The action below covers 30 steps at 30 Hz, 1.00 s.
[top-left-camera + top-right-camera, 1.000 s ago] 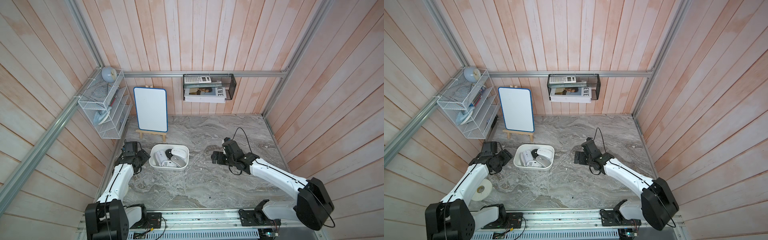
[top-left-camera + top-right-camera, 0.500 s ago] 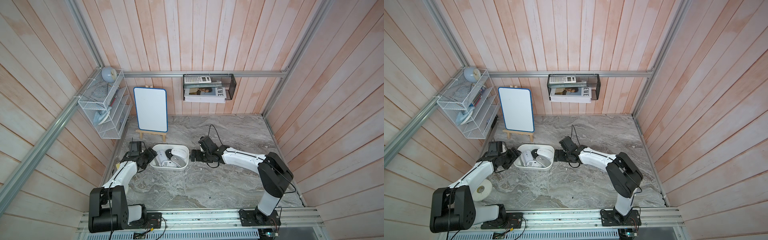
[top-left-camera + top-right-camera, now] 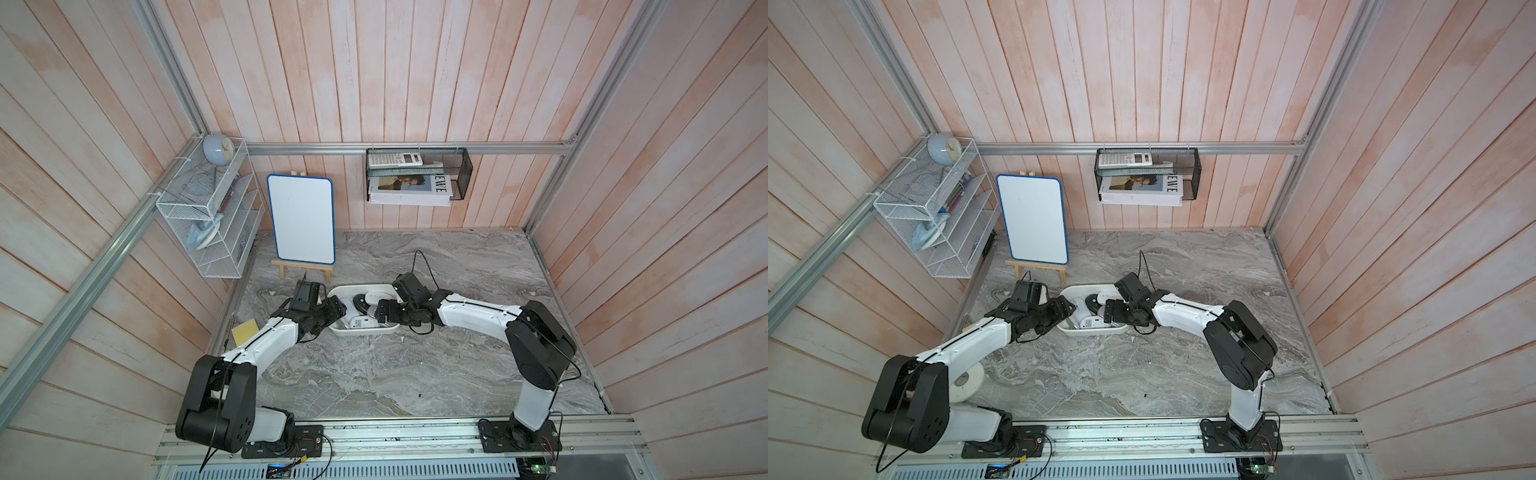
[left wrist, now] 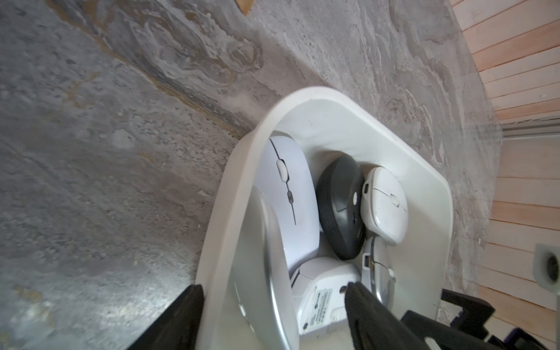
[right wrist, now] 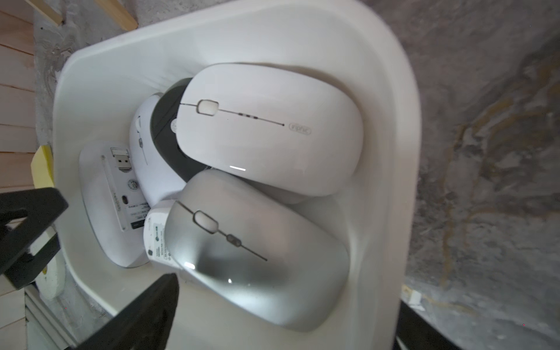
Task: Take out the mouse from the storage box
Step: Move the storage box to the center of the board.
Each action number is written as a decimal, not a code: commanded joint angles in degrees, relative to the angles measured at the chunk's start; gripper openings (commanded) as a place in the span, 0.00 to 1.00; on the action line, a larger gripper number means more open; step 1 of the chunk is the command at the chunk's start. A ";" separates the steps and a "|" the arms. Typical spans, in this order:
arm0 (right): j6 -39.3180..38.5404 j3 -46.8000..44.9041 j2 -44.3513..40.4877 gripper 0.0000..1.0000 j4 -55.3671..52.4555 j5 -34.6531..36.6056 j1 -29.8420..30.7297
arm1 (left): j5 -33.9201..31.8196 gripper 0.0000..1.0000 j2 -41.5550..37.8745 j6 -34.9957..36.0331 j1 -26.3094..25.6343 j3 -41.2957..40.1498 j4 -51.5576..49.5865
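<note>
Within the last second both arms have swung in to the storage box [image 3: 361, 286], which sits on the grey marble tabletop [image 3: 395, 374] between pink plank walls [image 3: 415, 83]. The left gripper [image 3: 338, 308] and right gripper [image 3: 379, 312] each stand with fingers apart astride an end wall. The silver mouse [image 5: 257, 257] lies unlifted inside below the right gripper, so a pick looks close.

The right arm [image 3: 478, 313] swings in from well apart on the right; the right gripper [image 3: 379, 312] now hangs over the right end of the box [image 3: 365, 331], jaws wide, one finger inside the wall and one outside. The left gripper [image 3: 337, 309] moves in from just beside the box to straddle its left rim. The box lies slightly further right
</note>
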 commanded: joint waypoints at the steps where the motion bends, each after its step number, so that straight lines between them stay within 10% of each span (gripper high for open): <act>1: -0.03 -2.50 -2.82 0.97 -1.18 -0.11 -1.81 | 0.65 0.77 2.23 -1.11 -3.58 3.88 3.54; 19: -2.90 -10.79 -11.07 0.95 -4.95 -0.05 -7.97 | -5.85 0.77 8.57 -0.24 -11.56 12.13 0.02; 30: -13.04 -0.02 -14.98 0.95 -21.20 10.25 -1.63 | -14.55 0.85 -16.57 0.95 -0.63 -4.14 -2.71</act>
